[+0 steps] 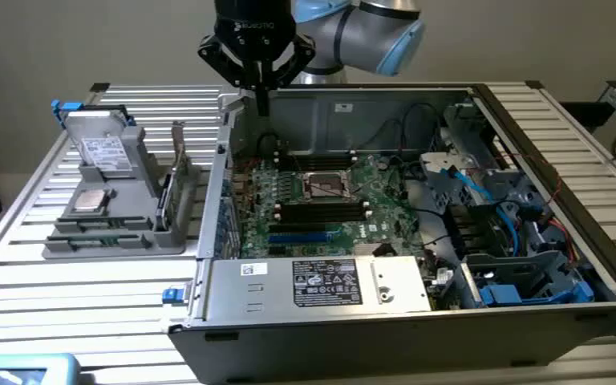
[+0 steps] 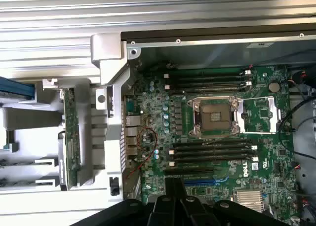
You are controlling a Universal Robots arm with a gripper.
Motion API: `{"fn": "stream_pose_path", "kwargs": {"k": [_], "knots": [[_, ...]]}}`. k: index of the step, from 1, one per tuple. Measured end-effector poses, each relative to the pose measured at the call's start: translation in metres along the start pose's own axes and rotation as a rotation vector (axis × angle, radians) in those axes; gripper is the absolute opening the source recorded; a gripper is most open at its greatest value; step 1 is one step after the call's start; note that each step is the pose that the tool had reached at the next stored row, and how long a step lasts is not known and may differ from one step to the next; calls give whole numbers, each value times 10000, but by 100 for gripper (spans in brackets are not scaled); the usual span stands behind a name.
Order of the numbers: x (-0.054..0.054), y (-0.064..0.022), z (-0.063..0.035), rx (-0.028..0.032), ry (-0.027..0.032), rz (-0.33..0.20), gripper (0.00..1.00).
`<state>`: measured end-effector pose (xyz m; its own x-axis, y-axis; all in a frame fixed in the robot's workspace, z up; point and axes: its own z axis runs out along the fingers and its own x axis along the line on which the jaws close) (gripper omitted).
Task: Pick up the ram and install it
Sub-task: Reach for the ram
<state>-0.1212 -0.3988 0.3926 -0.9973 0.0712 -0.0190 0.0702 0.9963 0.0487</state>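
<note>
Slatted metal bench (image 1: 30, 273) carries an open computer case (image 1: 286, 341) and a grey holder (image 1: 105, 241), where the ram (image 1: 164, 202) stands on edge, unpicked. Shut and empty, the pincer (image 1: 262, 104) hovers over the case's corner; grasping the ram likely calls for parted jaws squared to the stick.

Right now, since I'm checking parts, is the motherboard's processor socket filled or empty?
Empty: the processor socket shows bare contacts, with no chip seated.

The arm (image 1: 378, 32) is cut at the exterior view's top edge, and print on the label (image 1: 326, 282) is unreadably small.
</note>
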Motion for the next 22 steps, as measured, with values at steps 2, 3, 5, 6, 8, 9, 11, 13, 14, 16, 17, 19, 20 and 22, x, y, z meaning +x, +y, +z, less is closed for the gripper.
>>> {"fn": "stream_pose_path", "kwargs": {"k": [2, 3, 5, 6, 8, 9, 11, 13, 14, 16, 17, 19, 20, 22], "knots": [[0, 0, 0, 0, 0, 0, 11], [0, 0, 0, 0, 0, 0, 11], [0, 0, 0, 0, 0, 0, 11], [0, 0, 0, 0, 0, 0, 11], [0, 0, 0, 0, 0, 0, 11], [0, 0, 0, 0, 0, 0, 11], [0, -14, 0, 3, 2, 1, 11], [10, -35, 2, 0, 0, 4, 11], [21, -46, 1, 1, 1, 6, 11], [62, -62, 0, -5, 8, 3, 11], [95, -68, 0, -13, 11, 4, 11], [172, -76, -1, -28, 19, 5, 11], [215, -79, -1, -31, 20, 6, 11], [309, -86, 2, -35, 20, 5, 11]]}}
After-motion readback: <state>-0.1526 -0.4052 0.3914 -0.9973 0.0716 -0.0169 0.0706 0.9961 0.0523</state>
